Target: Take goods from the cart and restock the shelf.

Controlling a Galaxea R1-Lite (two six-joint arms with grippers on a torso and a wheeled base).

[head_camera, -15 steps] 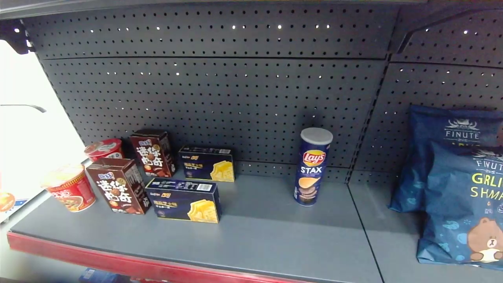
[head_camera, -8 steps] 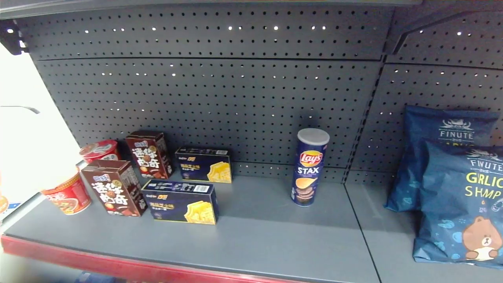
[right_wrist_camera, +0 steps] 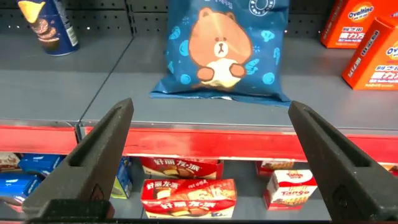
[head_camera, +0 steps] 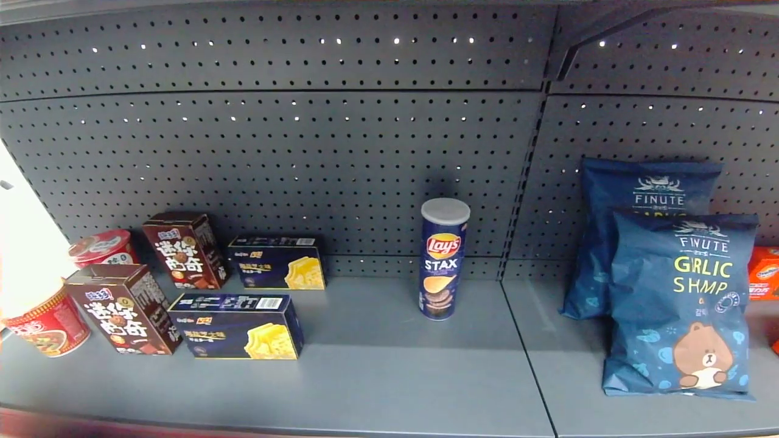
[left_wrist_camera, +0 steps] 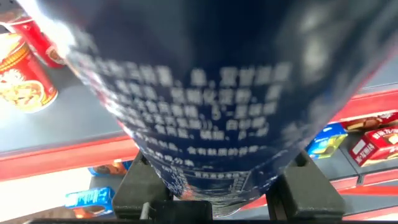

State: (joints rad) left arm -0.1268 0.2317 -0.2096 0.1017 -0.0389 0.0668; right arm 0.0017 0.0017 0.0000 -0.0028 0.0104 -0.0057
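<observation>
My left gripper (left_wrist_camera: 221, 186) is shut on a dark blue can (left_wrist_camera: 205, 93) with small white print, held close to the camera in front of the shelf's red front edge (left_wrist_camera: 68, 158). My right gripper (right_wrist_camera: 214, 165) stands open with nothing between its fingers (right_wrist_camera: 93, 162), just off the shelf edge before a blue bear snack bag (right_wrist_camera: 221, 50). On the grey shelf (head_camera: 389, 371) a matching blue chip can (head_camera: 443, 258) stands upright near the middle, by the perforated back wall.
At the shelf's left stand two red noodle cups (head_camera: 45, 322), two brown boxes (head_camera: 125, 316) and two navy cracker boxes (head_camera: 240, 325). Two blue bags (head_camera: 675, 298) lean at the right, next to orange boxes (right_wrist_camera: 367, 43). The lower shelf holds red boxes (right_wrist_camera: 186, 193).
The whole head picture has slid left, so the camera has turned right; more of the bags and an orange box now show. The goods on the shelf have stayed put.
</observation>
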